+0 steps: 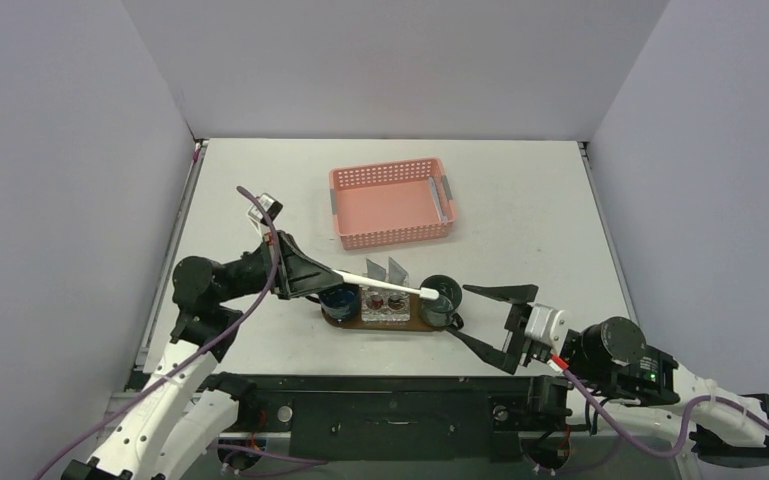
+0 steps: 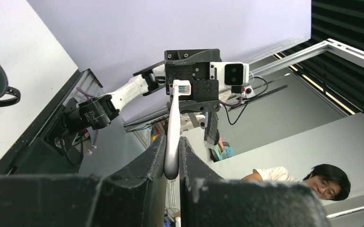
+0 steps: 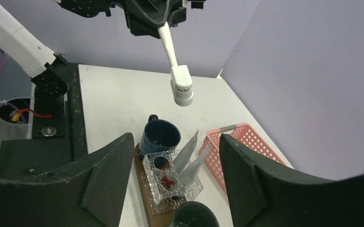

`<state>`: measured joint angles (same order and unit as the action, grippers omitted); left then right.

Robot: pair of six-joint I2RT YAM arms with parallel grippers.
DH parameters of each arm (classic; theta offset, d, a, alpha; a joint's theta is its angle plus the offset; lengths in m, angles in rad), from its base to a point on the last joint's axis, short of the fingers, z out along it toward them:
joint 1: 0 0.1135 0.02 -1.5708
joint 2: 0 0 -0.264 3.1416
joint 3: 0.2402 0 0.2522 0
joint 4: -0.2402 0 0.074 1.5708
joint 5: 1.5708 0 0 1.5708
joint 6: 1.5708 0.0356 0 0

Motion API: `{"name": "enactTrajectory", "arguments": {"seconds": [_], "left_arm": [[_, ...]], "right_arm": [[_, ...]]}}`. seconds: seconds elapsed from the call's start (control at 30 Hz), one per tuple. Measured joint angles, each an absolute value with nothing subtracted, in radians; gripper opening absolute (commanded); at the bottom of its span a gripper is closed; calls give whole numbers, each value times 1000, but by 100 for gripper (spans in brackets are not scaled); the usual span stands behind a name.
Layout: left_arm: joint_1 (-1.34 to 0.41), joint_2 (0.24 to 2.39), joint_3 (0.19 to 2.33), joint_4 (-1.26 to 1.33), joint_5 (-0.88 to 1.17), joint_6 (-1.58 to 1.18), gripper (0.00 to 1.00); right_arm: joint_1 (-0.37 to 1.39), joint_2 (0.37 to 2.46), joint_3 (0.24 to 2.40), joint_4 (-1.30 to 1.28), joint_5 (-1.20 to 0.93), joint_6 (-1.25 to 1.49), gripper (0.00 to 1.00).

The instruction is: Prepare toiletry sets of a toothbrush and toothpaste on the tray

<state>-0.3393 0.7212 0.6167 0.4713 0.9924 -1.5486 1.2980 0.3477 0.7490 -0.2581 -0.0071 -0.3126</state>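
White desk point(image 1: 260, 180), grey walls. Left tool point(image 1: 332, 280) clamped on white toothbrush point(image 1: 390, 286), held above tray point(image 1: 392, 325). Right tool point(image 1: 460, 311) jaws spread wide, holding nothing, beside tray's right end.

White arm links point(image 1: 160, 410), black joints point(image 1: 198, 280), black fingers point(image 3: 246, 175), purple cables point(image 3: 2, 61).

We mark on the white table point(image 1: 520, 240) a pink perforated basket point(image 1: 390, 238) at the far side, nearer a clear square holder point(image 1: 385, 305) flanked by two dark mugs point(image 1: 339, 297) point(image 1: 439, 310), and, in the left wrist view, a dark-haired person point(image 2: 322, 182).
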Motion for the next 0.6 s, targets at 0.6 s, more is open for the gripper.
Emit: {"name": "enactTrajectory", "arguments": {"seconds": [0.6], "left_arm": [[-339,663,610,574,1017,-1666,0]], "right_arm": [[1298,503,751,-35,-173,-381,55]]}}
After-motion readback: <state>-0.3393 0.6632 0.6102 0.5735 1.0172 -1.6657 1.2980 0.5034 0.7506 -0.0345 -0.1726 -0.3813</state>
